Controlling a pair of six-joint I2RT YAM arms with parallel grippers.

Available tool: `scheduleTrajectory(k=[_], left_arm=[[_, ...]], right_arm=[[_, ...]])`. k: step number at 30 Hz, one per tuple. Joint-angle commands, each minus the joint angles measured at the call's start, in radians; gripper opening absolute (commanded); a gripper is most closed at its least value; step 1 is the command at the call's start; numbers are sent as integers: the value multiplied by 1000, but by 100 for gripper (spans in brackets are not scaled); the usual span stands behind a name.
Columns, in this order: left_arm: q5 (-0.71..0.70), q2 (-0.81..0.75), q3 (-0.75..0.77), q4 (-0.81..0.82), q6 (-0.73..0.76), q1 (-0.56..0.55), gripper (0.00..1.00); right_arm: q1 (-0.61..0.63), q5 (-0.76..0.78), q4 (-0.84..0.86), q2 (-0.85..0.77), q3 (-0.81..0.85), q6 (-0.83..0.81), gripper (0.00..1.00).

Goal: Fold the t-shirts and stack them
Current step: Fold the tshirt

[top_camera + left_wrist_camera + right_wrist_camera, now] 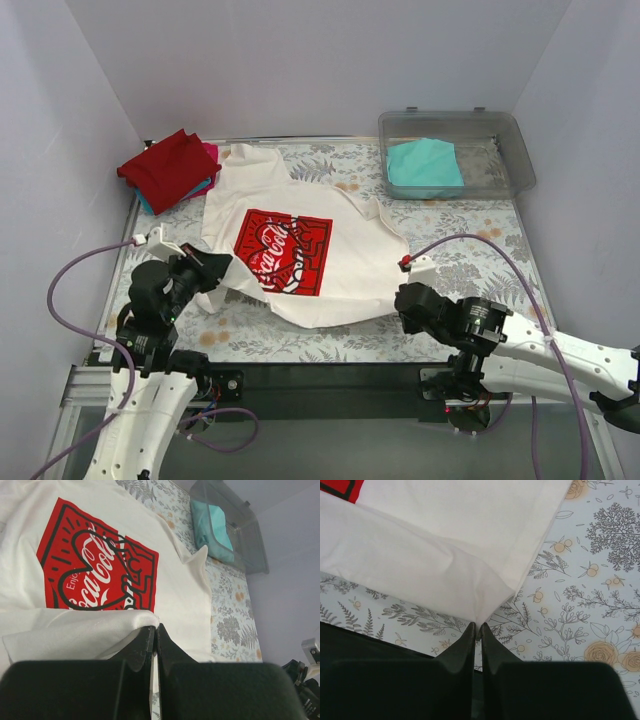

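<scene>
The left arm (150, 310) bends up and reaches forward. Its left end effector (212, 266) has both fingers pressed tight on a fold of the white t-shirt (350, 270). The right arm (560, 352) lies low, and the right end effector (404, 298) pinches the shirt's corner.

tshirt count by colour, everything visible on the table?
white t-shirt: 1
red t-shirt: 1
pink t-shirt: 1 (edge only, under the red)
blue t-shirt: 1 (edge only, between the red and the pink)
teal t-shirt: 1, in the clear bin
Total: 5 visible
</scene>
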Motion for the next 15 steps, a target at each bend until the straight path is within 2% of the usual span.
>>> scheduleTrajectory(k=[1,8,15], left_arm=[[-19,22,0,103,-13,-5,0],[-63,134,-3,177,-36,-2,0],[-131,229,-26,264,-63,-2,0]], right_arm=[[-4,111,49,38,7,9,1],[-74,138,95,120,10,-41,1],[-228,76,224,230,-8,-166,1]])
